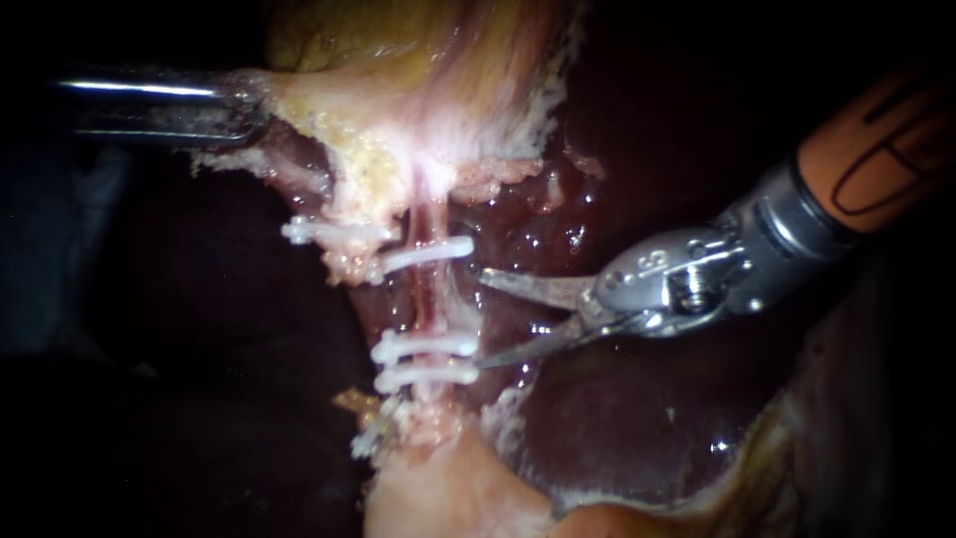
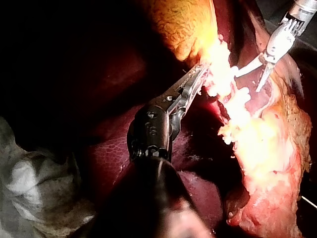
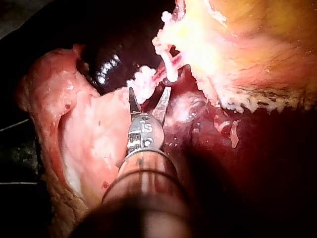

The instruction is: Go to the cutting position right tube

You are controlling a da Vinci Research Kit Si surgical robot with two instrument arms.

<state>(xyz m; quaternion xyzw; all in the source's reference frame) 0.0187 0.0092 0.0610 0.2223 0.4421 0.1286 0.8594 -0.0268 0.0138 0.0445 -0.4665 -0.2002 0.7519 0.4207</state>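
Observation:
The right tube (image 1: 429, 294) is a thin pink strand running down the middle of the endoscope view. One white clip (image 1: 430, 251) crosses it above and two white clips (image 1: 425, 361) below. My right instrument (image 1: 481, 317) has its blades open, their tips just right of the bare stretch between the clips and apart from the tube. From the right wrist, the open blades (image 3: 148, 98) point at the tube (image 3: 159, 75) just ahead. My left instrument (image 2: 199, 73) is shut on pale gallbladder tissue (image 1: 398, 120) and holds it up; its shaft (image 1: 149, 105) enters at upper left.
Another white clip (image 1: 334, 231) lies left of the tube, and one more (image 1: 373, 435) sits lower down by pale tissue. Wet dark liver (image 1: 617, 418) surrounds the tube and lies under my right instrument. Pale fatty tissue (image 1: 448, 498) fills the lower middle.

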